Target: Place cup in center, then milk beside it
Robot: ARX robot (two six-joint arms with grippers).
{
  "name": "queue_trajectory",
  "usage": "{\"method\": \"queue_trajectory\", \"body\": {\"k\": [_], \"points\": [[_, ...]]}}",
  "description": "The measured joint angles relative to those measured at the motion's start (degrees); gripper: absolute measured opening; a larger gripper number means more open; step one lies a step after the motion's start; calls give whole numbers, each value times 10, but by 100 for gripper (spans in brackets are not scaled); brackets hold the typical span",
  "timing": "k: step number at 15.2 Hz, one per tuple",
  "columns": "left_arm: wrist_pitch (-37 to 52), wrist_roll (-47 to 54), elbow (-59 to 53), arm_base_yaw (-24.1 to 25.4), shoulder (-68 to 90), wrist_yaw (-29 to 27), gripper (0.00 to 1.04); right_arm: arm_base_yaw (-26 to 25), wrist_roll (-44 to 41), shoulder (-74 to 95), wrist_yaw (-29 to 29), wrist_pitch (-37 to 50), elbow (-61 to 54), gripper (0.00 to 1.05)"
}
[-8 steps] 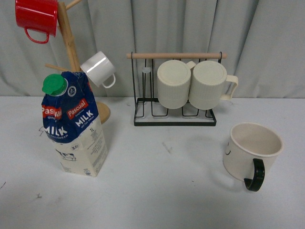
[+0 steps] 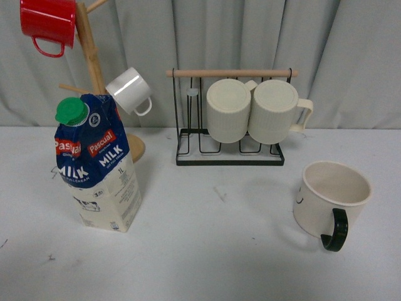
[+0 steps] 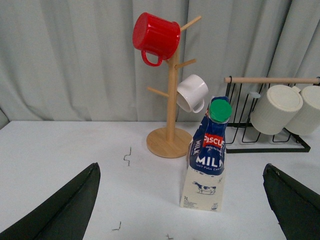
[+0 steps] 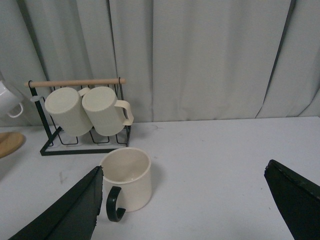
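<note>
A pale table [image 2: 207, 257] meets a grey curtain [image 2: 351, 56]. At left the milk carton [image 2: 100, 172] stands upright, capped; at right the cup [image 2: 329, 197] sits upright, empty. The left gripper [image 3: 181, 166] and right gripper [image 4: 185, 167] both gape wide, holding nothing.

Only the wrist views get any of the robot in frame, and not much of it tbh. The left tool [image 3: 181, 166] is seen as just two fingers [image 3: 65, 210], both cut off by the picture's edges. They're shaped like flat wedges narrowing to a blunt tip, done in a matte black that reads slightly dark green where the light catches it. Same look is found on the right tool [image 4: 185, 166]: two dark wedge-shaped pieces, surfaces plain and smooth, with a faintly lighter line picked out along the inner edge. Anything further back on the arms is cropped out.
</note>
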Motion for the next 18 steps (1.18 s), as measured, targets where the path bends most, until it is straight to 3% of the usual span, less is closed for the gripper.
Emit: {"method": "queue_trajectory", "body": {"k": [12,14,15,16,18], "points": [[0,0,0,0,0,0,98,0,0,0,0,0,0,98],[0,0,0,0,0,1,98,-96,8,111,-219,141,5,98],[0,0,0,0,0,-1,98,-101,14,189,-283,209,5,98],[0,0,0,0,0,-1,98,-87,18,283,-304,303,12,98],[0,0,0,0,0,0,98,-70,22,493,-223,488,80,98]]}}
